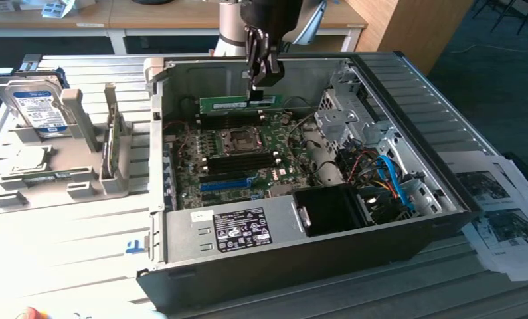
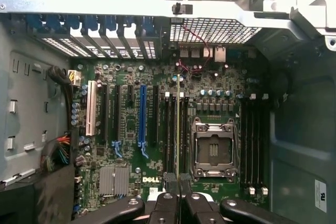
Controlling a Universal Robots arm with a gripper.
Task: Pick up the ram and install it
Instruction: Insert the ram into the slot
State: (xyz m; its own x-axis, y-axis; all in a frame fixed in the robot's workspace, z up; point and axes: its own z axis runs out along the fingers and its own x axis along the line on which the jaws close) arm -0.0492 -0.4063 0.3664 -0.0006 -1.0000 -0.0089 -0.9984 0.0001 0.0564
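Note:
The ram (image 1: 237, 103) is a long green stick held on edge inside the open computer case (image 1: 290, 232), above the back of the motherboard (image 1: 273, 174). My gripper (image 1: 262, 92) is shut on its right end. In the wrist view the ram (image 2: 177, 129) appears edge-on as a thin line running out from my gripper (image 2: 177, 203). It lines up over the black memory slots (image 2: 169, 129) beside the empty processor socket (image 2: 214, 150). Whether the stick touches a slot I cannot tell.
A grey holder (image 1: 78, 179) at the exterior view's left carries a silver hard drive (image 1: 38, 106) and a square processor chip (image 1: 29, 159). Drive cages and blue cables (image 1: 388, 179) crowd the case's right side. Printed papers (image 1: 503, 206) lie beside the case.

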